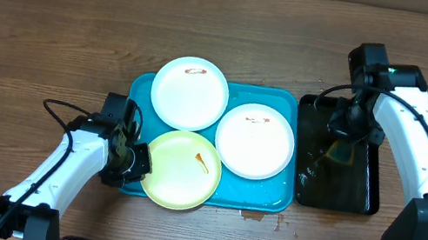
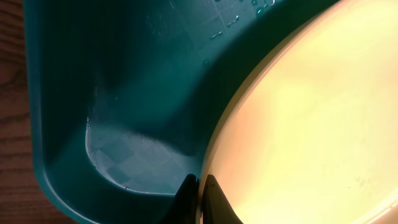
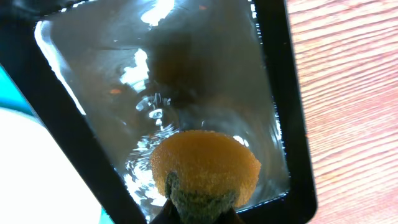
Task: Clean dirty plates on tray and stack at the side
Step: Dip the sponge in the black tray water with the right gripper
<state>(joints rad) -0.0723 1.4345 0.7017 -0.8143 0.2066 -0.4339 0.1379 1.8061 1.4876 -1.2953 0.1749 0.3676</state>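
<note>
left gripper clamped on yellow-green plate rim, at turquoise tray near-left corner, sponge gripped by right gripper, right of turquoise tray

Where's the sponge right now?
Overhead, right side: the sponge is pinched in the right gripper, over the black tray, just right of the blue tray.

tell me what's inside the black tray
The black tray holds shiny, rippled liquid. The right gripper holds a yellow sponge over it; the floor under the sponge is hidden.
</note>
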